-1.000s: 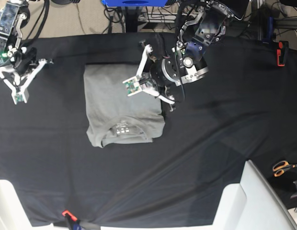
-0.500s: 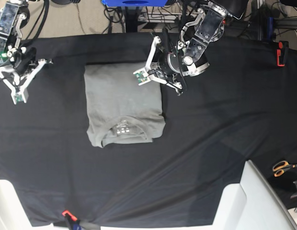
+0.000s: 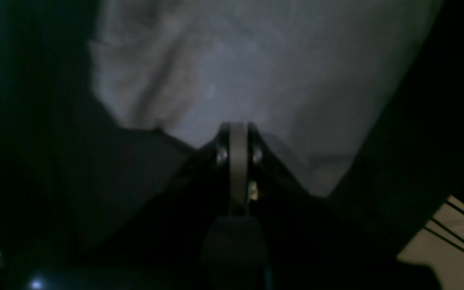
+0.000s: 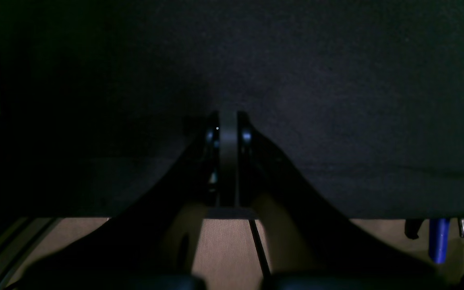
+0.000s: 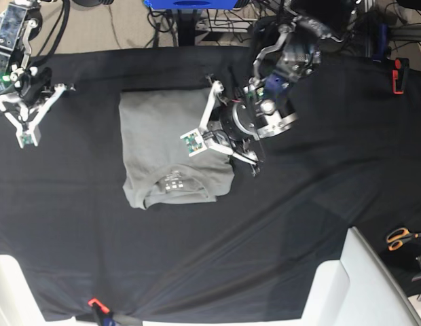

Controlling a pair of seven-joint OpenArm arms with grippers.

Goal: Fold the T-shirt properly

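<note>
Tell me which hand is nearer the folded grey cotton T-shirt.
Left. The left hand is over the folded grey cotton T-shirt, at its right side. The right hand is off to its left, above black cloth.

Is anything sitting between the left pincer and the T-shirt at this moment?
Nothing visible. The left pincer hangs over the right part of the folded T-shirt, jaws shut, with only grey fabric beneath it in its wrist view.

T-shirt [image 3: 256,72] blurred, edges cropped

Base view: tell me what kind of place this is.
Probably a robotics lab bench: a black tablecloth clamped over the table, two arms around a folded T-shirt, cables on the floor behind, scissors at the edge.
</note>
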